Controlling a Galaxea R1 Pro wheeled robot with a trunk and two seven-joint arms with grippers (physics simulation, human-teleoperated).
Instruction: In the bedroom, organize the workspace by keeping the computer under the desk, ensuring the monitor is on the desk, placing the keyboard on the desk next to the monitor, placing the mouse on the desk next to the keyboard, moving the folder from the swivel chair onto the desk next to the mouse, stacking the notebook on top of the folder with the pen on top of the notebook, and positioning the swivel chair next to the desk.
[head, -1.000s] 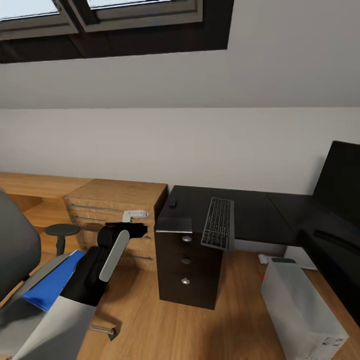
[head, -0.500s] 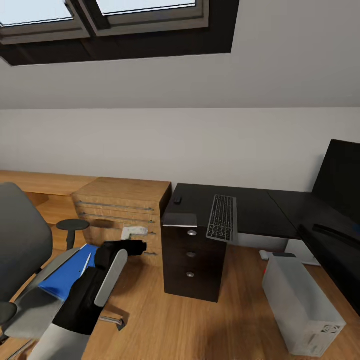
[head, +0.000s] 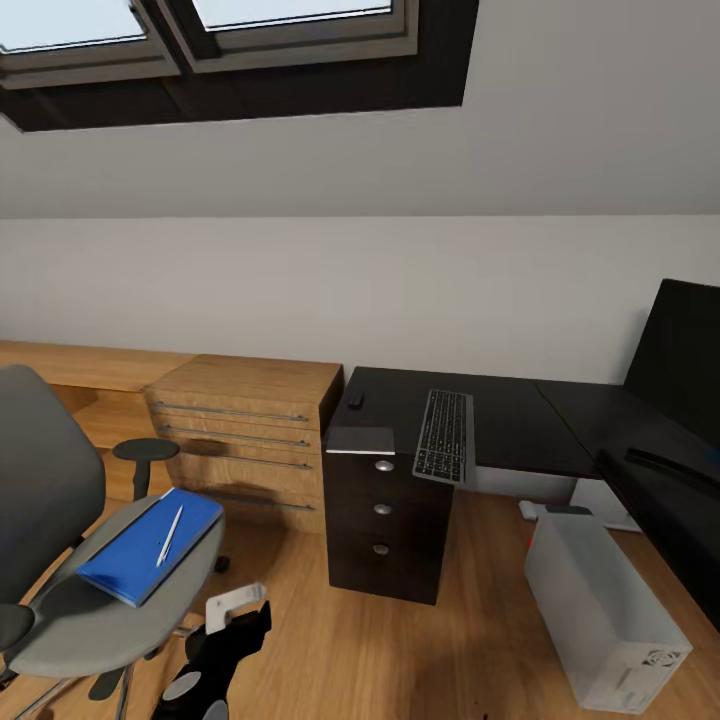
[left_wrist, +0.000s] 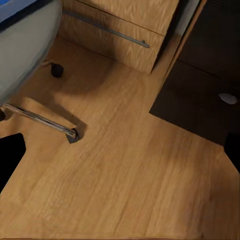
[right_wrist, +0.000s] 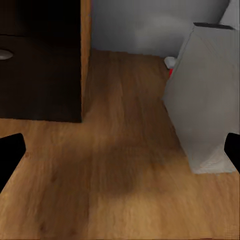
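Head view: the left gripper (head: 232, 612) hangs low over the wood floor (head: 420, 650), fingers apart (dark tips at both wrist-view edges); right fingers are likewise spread. Just beyond, the blue folder (head: 150, 545) lies flat on the swivel chair (head: 90, 610), a pen (head: 169, 534) atop it. Farther back, the keyboard (head: 444, 436) overhangs the black desk (head: 520, 425).
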